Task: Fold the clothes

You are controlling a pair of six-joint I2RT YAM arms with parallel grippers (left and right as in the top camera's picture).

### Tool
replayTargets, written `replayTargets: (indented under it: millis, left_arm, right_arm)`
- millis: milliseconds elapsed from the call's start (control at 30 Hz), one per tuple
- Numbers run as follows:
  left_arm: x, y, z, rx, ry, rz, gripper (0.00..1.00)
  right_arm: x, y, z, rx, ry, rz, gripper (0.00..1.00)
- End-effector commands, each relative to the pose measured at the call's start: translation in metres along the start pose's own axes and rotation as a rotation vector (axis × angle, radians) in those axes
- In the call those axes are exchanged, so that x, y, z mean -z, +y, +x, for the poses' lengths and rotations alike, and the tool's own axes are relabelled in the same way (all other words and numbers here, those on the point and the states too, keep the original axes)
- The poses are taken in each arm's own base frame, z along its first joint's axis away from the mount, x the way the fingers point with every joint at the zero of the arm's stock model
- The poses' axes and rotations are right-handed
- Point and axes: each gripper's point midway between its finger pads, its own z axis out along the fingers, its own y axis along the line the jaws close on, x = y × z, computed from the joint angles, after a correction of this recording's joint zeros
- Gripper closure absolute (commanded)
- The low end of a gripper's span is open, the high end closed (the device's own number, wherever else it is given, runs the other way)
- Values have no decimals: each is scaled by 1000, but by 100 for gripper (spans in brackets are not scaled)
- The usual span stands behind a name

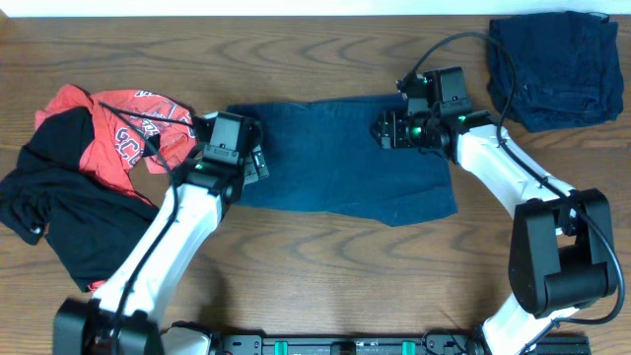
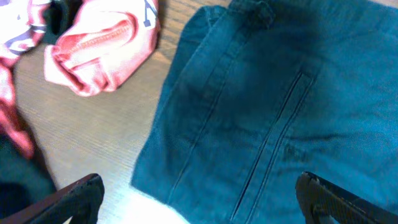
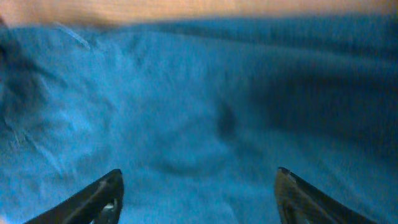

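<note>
Two grippers are hanging released, fingers spread, over the denim shorts (image 1: 335, 168) lying flat mid-worktop (image 1: 325, 266): the left gripper (image 1: 260, 164) at their left edge, the right gripper (image 1: 379, 129) near their top edge. A red T-shirt (image 1: 128, 128) and a black garment (image 1: 49, 197) are lying heaped far left, and folded navy denim (image 1: 552, 69) is sitting top right.

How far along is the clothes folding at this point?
Done: one navy denim piece sits folded at the far right. In hand: the denim shorts lie flat in the middle, with the left gripper open over their left edge and the right gripper open over their right part, neither gripping cloth. Left: the red T-shirt and the black garment are heaped, unfolded, on the left.
</note>
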Motion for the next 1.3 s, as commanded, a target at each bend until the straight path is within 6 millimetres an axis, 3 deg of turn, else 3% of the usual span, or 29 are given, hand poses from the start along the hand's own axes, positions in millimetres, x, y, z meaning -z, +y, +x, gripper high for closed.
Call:
replayTargets:
  millis: [0, 167, 333, 667, 733, 800, 867, 933, 1100, 1267]
  left_arm:
    - [15, 7, -6, -4, -30, -1, 2]
    - [11, 4, -12, -21, -40, 25, 2]
    - [2, -12, -14, -55, 16, 203, 2]
    - [-12, -7, -21, -9, 94, 438, 2]
    - [-16, -1, -22, 14, 98, 433, 2]
    - [-20, 5, -23, 27, 100, 420, 2]
    - [-23, 8, -24, 35, 99, 414, 2]
    - [-25, 12, -27, 42, 89, 399, 2]
    - [-26, 18, -30, 55, 82, 389, 4]
    - [-26, 18, -27, 52, 94, 389, 4]
  right_arm:
    - [5, -14, 10, -63, 48, 30, 32]
    - [11, -44, 36, -101, 139, 194, 36]
    - [13, -46, 43, -100, 166, 201, 32]
    - [12, -40, 42, -109, 165, 166, 31]
    - [11, -41, 41, -137, 157, 178, 36]
    - [11, -49, 43, -163, 148, 218, 48]
    - [10, -58, 46, -189, 137, 257, 79]
    - [8, -64, 47, -199, 122, 265, 99]
    - [0, -77, 47, -319, 50, 176, 99]
    - [0, -77, 39, -287, -17, 2, 99]
